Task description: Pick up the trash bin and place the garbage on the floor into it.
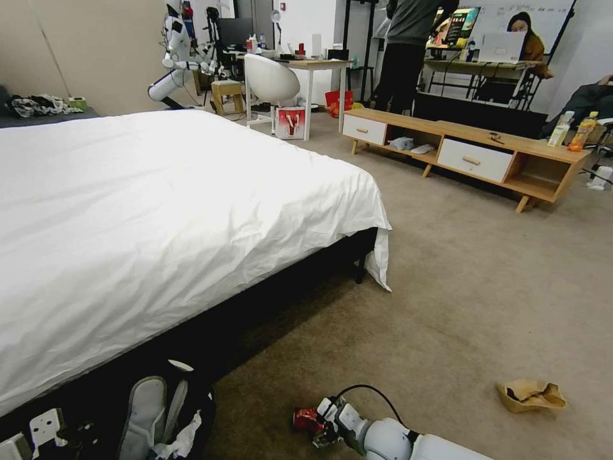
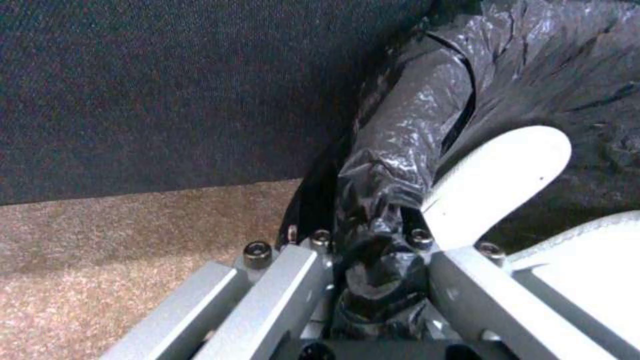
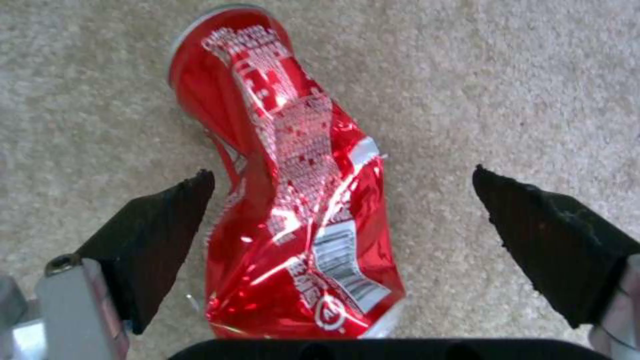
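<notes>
The left hand pinches the black-bagged rim of the trash bin, holding it beside the bed, while the right hand hangs spread low over a crushed red can on the carpet floor, ready to close on it.

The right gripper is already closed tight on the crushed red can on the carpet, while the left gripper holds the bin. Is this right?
Not quite. In the right wrist view the right gripper is open, its jaws apart on either side of the crushed red can on the carpet. The left gripper does hold the bin.
</notes>
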You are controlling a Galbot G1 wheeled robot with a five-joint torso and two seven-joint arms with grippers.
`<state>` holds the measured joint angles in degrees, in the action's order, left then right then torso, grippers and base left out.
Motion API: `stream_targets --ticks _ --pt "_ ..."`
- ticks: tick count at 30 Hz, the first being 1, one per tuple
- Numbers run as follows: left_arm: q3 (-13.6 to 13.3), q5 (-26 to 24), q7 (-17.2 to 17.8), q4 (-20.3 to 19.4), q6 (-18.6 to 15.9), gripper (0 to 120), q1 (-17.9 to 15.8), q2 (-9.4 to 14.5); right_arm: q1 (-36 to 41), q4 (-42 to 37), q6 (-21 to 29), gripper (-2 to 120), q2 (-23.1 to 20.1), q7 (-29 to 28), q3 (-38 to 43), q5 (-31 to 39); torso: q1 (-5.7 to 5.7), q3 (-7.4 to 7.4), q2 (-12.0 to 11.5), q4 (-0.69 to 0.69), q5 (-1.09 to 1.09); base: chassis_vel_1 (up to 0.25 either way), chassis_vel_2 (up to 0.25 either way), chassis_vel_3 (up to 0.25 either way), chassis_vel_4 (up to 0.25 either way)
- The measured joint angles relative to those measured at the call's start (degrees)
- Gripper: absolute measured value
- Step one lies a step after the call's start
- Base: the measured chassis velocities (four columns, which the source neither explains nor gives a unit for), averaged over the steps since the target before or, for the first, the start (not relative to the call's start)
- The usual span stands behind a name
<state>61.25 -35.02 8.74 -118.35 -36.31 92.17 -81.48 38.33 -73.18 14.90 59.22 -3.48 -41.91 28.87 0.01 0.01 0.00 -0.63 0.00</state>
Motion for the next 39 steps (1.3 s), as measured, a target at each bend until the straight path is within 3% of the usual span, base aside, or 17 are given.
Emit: stream_targets --ticks 16,24,26,33,35,39 --pt "0.06 0.00 -0.07 0.08 0.04 1 0.13 -0.36 0.76 5.44 -2.76 87 2.65 0.30 0.40 -0.30 0.00 0.00 0.00 0.00 0.00 0.000 0.000 0.000 0.000" --pt "0.06 0.22 -0.07 0.06 0.04 1 0.14 -0.50 0.91 6.46 -3.79 68 3.24 0.72 0.26 -0.48 0.00 0.00 0.00 0.00 0.00 0.000 0.000 0.000 0.000" --pt "-0.01 0.43 -0.07 0.14 0.05 1 0.04 -0.50 0.96 6.37 -3.95 57 3.11 0.75 0.27 -0.58 0.00 0.00 0.00 0.01 0.01 0.000 0.000 0.000 0.000" --pt "-0.21 0.73 -0.07 0.27 0.10 1 -0.04 -0.56 1.00 6.04 -4.14 45 2.41 0.71 0.47 -0.60 0.00 0.00 0.00 0.02 0.01 0.000 0.000 0.000 0.000" --pt "-0.28 0.79 -0.07 0.27 0.10 1 -0.01 -0.56 1.28 5.60 -4.33 33 1.73 0.58 0.78 -0.60 0.00 0.00 0.00 0.01 0.01 0.000 0.000 0.000 0.000" --pt "-0.37 0.82 -0.07 0.25 0.10 1 -0.01 -0.55 1.51 4.37 -4.28 33 0.79 0.47 1.06 -0.21 0.00 0.00 0.00 0.01 0.02 0.000 0.000 0.000 0.000"
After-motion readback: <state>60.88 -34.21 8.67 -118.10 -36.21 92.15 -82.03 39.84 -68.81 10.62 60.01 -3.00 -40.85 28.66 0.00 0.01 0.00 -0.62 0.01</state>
